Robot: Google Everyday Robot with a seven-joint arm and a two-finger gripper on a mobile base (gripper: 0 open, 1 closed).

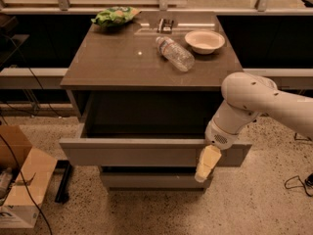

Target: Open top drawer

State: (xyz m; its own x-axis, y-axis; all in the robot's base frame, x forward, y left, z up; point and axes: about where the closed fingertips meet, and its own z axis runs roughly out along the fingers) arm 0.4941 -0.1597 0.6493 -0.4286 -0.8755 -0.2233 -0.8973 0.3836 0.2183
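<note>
The top drawer is a wide grey flat-fronted drawer under the counter, pulled well out, with its dark deep inside showing. My gripper hangs from the white arm in front of the right end of the drawer front, its cream fingers pointing down over the front panel. A narrower grey drawer sits below, only slightly out.
On the grey-brown counter lie a clear plastic bottle, a beige bowl and a green chip bag. Cardboard boxes stand on the floor at left. Cables lie at right.
</note>
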